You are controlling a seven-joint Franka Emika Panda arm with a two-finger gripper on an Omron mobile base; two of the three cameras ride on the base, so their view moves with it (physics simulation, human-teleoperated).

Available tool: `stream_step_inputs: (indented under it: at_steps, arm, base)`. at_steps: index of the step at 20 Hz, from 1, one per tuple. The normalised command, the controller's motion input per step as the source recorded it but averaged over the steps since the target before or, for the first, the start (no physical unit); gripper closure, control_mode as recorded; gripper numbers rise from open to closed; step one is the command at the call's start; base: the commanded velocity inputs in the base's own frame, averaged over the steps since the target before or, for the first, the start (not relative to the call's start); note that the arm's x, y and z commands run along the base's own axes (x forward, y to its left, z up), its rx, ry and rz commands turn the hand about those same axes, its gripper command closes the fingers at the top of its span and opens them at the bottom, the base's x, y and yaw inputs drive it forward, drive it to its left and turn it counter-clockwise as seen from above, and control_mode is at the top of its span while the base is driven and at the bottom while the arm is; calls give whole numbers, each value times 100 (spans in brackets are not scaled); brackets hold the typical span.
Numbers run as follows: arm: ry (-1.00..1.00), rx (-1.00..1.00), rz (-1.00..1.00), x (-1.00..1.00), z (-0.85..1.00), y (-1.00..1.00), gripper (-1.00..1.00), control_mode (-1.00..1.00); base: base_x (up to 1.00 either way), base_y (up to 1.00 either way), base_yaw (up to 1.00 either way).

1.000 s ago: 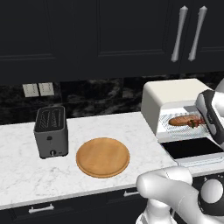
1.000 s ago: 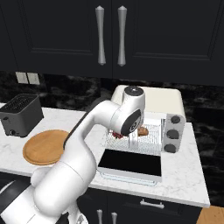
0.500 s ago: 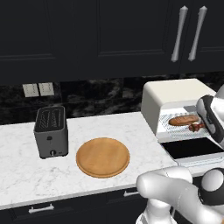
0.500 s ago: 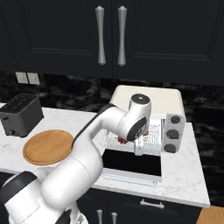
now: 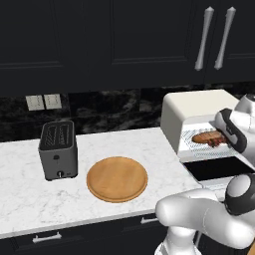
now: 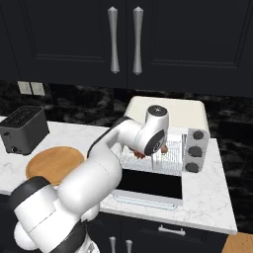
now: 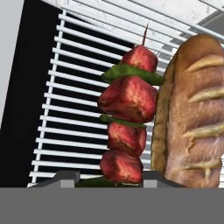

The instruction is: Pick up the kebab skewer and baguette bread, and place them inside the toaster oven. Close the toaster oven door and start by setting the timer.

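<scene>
End effector (image 7: 107, 177) is closed on the kebab skewer (image 7: 127, 131), 2 tips flanking its lowest chunk, held over the wire rack (image 7: 74, 109) inside the toaster oven (image 6: 170, 113). Baguette bread (image 7: 192, 113) lies on the rack just beside the skewer. Toaster oven door (image 6: 148, 185) hangs open, flat over the counter (image 5: 30, 199). Round wooden board (image 5: 117, 178) and slot toaster (image 5: 58, 149) sit well apart.

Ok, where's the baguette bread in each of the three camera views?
Left base view: baguette bread at right, on the toaster oven rack.
Right base view: a tan sliver beside the arm.
Hand view: right side, next to the kebab skewer.
Shared landmark: the wire rack.
</scene>
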Motion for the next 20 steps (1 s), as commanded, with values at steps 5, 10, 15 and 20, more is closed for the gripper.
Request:
stream_step_inputs:
  at_steps: [5, 10, 15, 20]
  arm:
    - [3, 0, 0, 30, -3, 0, 100, -100]
    - [2, 0, 0, 7, -16, -3, 100, -100]
    - [2, 0, 0, 3, -12, 0, 100, -100]
    - [0, 0, 0, 0, 0, 0, -100, -100]
  base:
    - [0, 0, 0]
    - [0, 0, 0]
    - [0, 0, 0]
    - [0, 0, 0]
